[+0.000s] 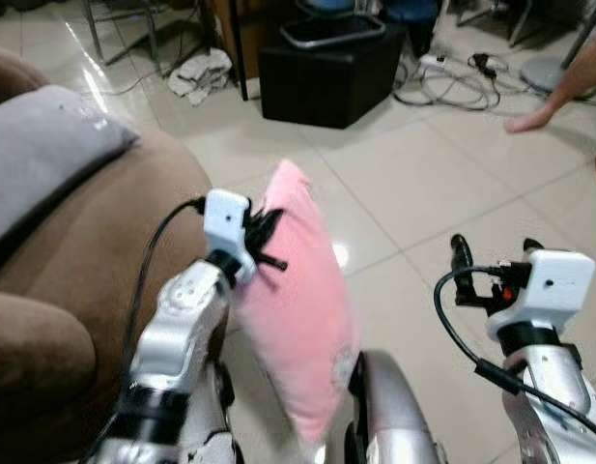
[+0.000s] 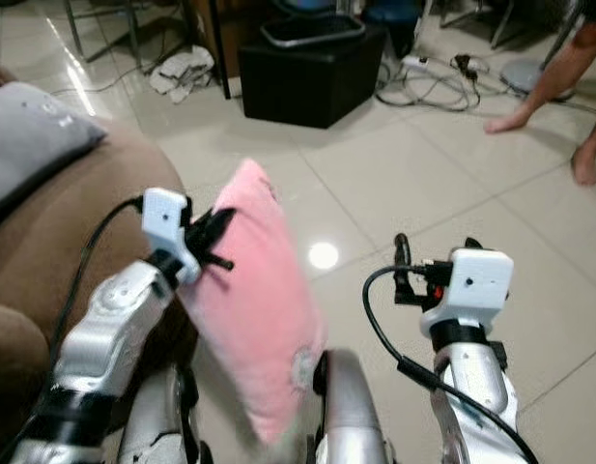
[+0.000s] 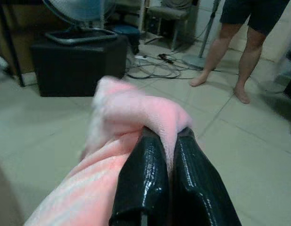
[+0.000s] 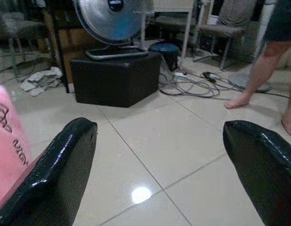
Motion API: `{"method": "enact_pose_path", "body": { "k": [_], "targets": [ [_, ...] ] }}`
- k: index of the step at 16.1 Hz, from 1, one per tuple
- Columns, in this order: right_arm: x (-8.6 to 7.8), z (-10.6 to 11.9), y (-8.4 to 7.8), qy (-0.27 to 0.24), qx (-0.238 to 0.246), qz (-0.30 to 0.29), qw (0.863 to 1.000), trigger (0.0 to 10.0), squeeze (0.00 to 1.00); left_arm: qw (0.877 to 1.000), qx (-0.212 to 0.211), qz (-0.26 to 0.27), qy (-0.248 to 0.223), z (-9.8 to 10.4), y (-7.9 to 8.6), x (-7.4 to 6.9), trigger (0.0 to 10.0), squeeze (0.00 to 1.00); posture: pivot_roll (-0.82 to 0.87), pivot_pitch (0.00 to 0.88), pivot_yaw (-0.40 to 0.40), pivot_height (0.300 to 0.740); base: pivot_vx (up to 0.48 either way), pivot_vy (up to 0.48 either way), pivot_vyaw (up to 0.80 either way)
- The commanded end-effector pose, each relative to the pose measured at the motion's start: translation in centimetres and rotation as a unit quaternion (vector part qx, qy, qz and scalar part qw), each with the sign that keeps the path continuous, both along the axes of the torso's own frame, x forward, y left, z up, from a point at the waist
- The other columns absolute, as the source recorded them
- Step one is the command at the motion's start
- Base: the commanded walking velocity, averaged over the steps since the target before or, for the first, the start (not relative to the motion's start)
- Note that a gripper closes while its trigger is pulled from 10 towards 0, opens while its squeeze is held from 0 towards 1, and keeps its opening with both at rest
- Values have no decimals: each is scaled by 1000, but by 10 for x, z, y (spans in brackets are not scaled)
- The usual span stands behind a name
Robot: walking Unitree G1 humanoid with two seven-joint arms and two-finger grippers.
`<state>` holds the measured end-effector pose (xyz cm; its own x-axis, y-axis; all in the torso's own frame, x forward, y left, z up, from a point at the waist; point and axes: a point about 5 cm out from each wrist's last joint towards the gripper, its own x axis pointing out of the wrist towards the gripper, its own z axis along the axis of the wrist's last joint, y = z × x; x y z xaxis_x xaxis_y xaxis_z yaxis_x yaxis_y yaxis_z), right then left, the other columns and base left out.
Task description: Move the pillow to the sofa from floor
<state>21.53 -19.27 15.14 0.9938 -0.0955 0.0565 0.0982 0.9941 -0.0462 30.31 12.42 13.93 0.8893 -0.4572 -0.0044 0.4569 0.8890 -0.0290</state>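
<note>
Left tool pinched tight on one pink pillow, fingers pressed together over a fold of its upper edge. Pillow lifted off the floor, hanging just right of the tool, long axis near upright, top corner tilted far and left, lower end near the robot's body. One brown sofa on the left, just beside the pillow, carrying one grey cushion. Right tool spread wide, holding nothing, well apart to the right. One black box far off with one fan on top; a person's two bare legs far right.
</note>
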Motion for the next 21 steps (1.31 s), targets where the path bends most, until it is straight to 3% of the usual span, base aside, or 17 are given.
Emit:
{"method": "enact_pose_path", "body": {
  "k": [1,3,7,10,14,17,21],
  "targets": [
    [1,-1,-3,6,-1,4,1000,10000,0,999,19,2,-37,15,5,-3,10000,0,-54,27,-16,659,0,0,0],
    [4,-8,-4,14,0,9,1000,10000,0,998,51,20,-44,22,17,-8,10000,0,-18,21,-17,679,0,0,0],
    [12,-13,0,19,8,22,1000,10000,0,995,69,26,-64,30,23,-16,10000,0,0,14,-24,714,0,0,0],
    [17,-10,2,12,10,27,1000,10000,0,992,98,14,-78,28,11,-11,10000,0,-12,12,-23,740,0,0,0],
    [17,-14,-4,29,9,10,1000,10000,0,992,102,15,-77,28,3,0,10000,0,-36,14,-9,740,0,0,0],
    [18,-17,3,40,-11,32,999,10000,0,991,107,33,-72,29,3,9,10000,0,-41,14,-2,740,100,0,0],
    [17,-21,15,53,-40,78,995,10000,0,989,127,41,-70,28,5,17,10000,0,-38,15,-2,740,327,0,800]
  ]
}}
